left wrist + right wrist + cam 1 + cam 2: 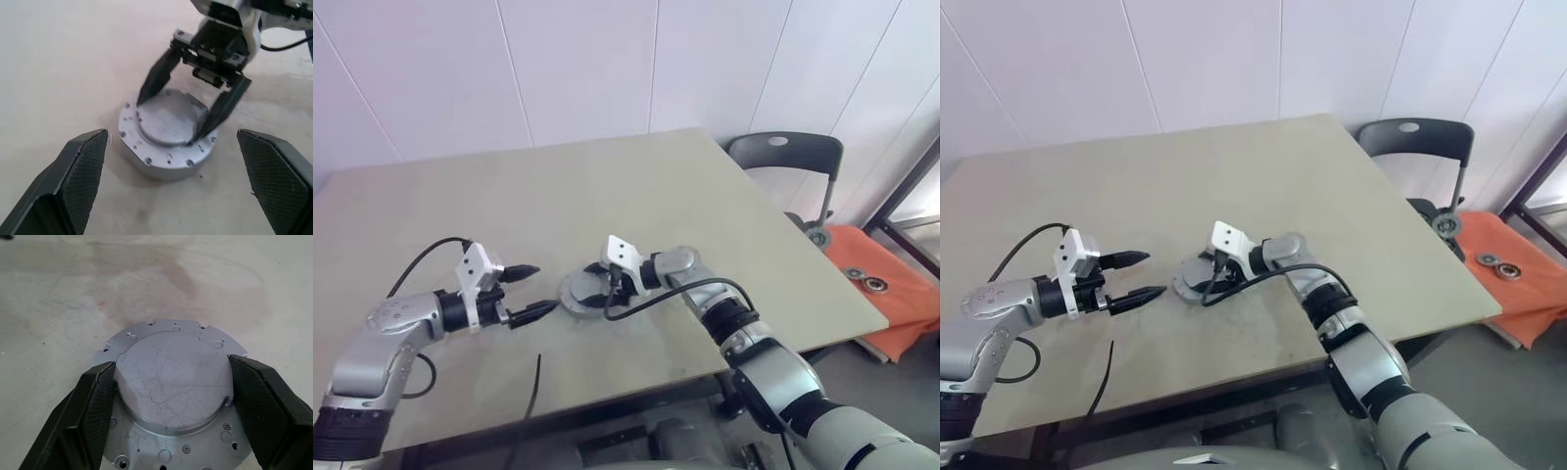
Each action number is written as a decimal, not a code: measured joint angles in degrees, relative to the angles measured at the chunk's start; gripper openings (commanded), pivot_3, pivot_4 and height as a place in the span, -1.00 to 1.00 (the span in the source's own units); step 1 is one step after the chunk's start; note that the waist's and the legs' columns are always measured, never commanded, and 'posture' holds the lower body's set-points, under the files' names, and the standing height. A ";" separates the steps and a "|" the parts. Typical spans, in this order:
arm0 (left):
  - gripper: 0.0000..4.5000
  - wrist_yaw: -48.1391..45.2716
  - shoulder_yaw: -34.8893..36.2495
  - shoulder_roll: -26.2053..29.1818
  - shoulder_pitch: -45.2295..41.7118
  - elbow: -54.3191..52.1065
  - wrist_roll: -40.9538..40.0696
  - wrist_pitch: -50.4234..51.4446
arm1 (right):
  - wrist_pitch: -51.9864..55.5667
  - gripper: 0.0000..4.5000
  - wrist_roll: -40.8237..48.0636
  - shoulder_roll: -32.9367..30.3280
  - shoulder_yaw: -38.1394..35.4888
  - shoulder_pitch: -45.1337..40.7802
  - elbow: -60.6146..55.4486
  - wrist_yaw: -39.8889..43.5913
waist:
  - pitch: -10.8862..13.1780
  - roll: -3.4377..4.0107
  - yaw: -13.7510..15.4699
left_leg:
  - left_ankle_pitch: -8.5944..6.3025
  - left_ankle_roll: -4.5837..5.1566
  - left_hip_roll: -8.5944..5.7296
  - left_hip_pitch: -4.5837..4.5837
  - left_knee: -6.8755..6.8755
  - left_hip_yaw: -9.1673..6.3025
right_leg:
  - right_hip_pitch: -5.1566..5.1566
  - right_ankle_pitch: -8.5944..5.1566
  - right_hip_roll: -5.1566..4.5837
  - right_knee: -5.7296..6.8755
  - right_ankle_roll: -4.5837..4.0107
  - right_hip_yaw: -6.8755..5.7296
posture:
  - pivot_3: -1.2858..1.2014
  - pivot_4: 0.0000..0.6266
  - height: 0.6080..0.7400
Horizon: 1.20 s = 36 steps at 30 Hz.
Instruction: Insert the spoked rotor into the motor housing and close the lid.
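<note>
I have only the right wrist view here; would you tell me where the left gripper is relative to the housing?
Observer: The left gripper hovers beside the motor housing, on the robot's left of it, jaws open and touching nothing.
Operator: Thank you. Is the housing sitting flat?
Observer: Yes. From the left wrist view, its wall rests flat on the table, and the lid looks seated level on top.
Operator: And how does my right gripper look from the side?
Observer: The right gripper comes down at a slant, and its fingertips press on opposite edges of the lid.
</note>
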 measured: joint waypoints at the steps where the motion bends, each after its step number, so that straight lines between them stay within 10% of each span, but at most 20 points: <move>1: 1.00 0.36 -0.37 -0.51 -0.59 0.31 0.27 -0.04 | 0.00 0.43 0.00 0.00 0.00 -0.02 0.01 0.01 | 0.00 0.00 0.00 | 0.00 0.00 0.00 0.00 0.00 0.00 | 0.00 0.00 0.00 0.00 0.00 0.00 | 0.03 -1.00 1.00; 20: 1.00 3.92 -6.70 -6.44 -3.96 2.28 2.90 0.27 | -0.63 0.43 0.00 0.10 -0.01 -0.32 0.80 0.14 | -0.08 -0.01 -0.01 | 0.00 0.00 0.00 0.00 -0.02 0.00 | -0.01 0.01 0.00 0.02 0.02 0.01 | 0.03 -1.00 1.00; 32: -0.63 3.25 -5.76 -5.40 -3.32 2.29 1.40 1.68 | -0.73 0.43 0.00 0.12 -0.01 -0.46 1.10 -0.02 | -0.07 0.00 -0.01 | 0.00 0.00 0.00 0.01 -0.02 -0.01 | -0.02 0.00 0.00 0.01 0.01 0.02 | 0.03 -1.00 1.00; 36: -0.63 3.83 -5.84 -5.41 -3.89 2.38 1.94 1.60 | -0.74 0.43 0.00 0.15 -0.01 -0.56 1.23 -0.09 | -0.07 0.00 -0.01 | 0.00 0.00 0.00 0.01 -0.03 -0.01 | -0.02 0.00 0.00 0.01 0.01 0.01 | 0.03 -1.00 1.00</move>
